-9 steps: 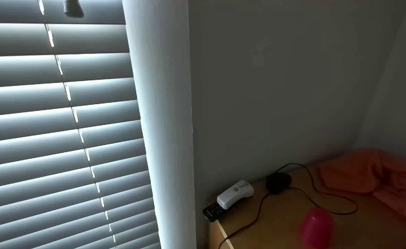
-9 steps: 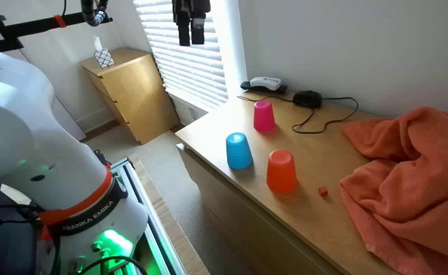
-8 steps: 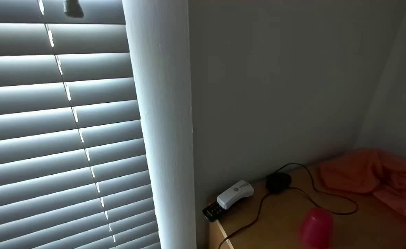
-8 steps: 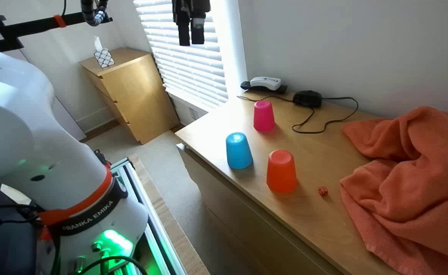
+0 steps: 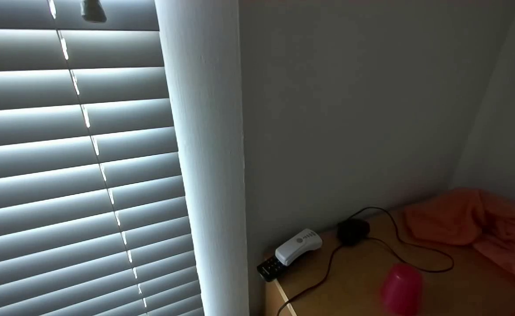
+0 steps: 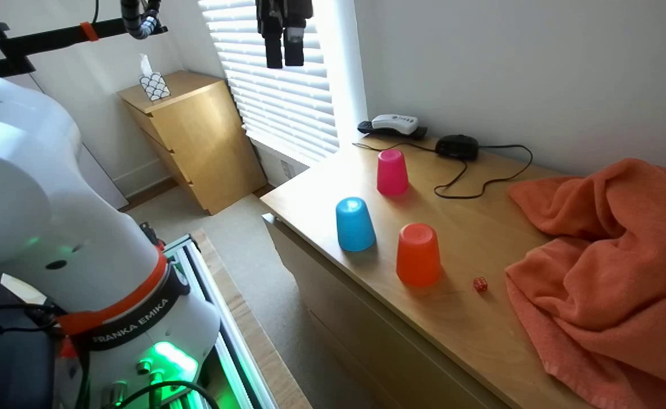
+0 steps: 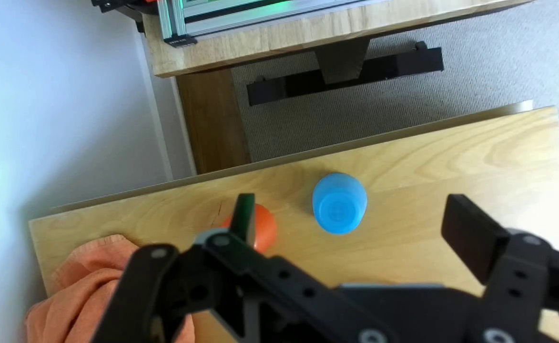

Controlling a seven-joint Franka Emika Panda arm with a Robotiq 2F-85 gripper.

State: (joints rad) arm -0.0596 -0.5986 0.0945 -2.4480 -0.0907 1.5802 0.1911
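Observation:
My gripper (image 6: pixel 284 57) hangs high above the dresser top, in front of the window blinds. In the wrist view the gripper (image 7: pixel 350 209) stands wide open with nothing between its fingers. Far below its gap is an upturned blue cup (image 7: pixel 339 205), also in an exterior view (image 6: pixel 355 224). An upturned orange cup (image 6: pixel 418 255) stands nearby; a finger partly covers this orange cup (image 7: pixel 266 228) in the wrist view. An upturned pink cup (image 6: pixel 392 172), (image 5: pixel 401 289) is further back, in both exterior views. A small red die (image 6: pixel 480 284) lies beside the orange cup.
On the dresser top (image 6: pixel 321 187) lie a crumpled orange towel (image 6: pixel 611 272), a black adapter (image 6: pixel 456 146) with a looping cord, and a white remote (image 6: pixel 395 123) on a black one. The white arm (image 6: pixel 83 227) stands across a floor gap. Blinds (image 5: pixel 86 175) cover the window.

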